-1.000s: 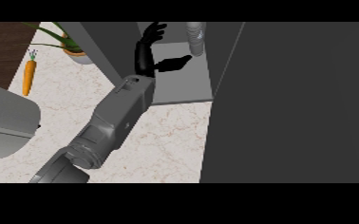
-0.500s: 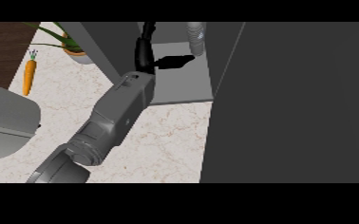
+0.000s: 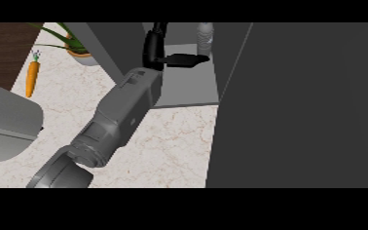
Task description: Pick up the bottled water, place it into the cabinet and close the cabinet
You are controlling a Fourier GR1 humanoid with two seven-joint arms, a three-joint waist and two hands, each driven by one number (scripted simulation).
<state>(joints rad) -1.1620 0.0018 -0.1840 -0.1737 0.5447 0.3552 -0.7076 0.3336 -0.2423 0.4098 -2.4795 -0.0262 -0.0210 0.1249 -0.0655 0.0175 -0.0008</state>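
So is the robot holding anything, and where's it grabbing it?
Nothing. The hand is open, fingers straight up, thumb pointing at the bottle, which stands by itself in the cabinet.

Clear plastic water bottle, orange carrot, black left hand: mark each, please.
Clear plastic water bottle point(image 3: 206, 35), head view, on its body.
Orange carrot point(image 3: 31, 79), head view, middle of the root.
Black left hand point(image 3: 154, 53), head view, on the palm.
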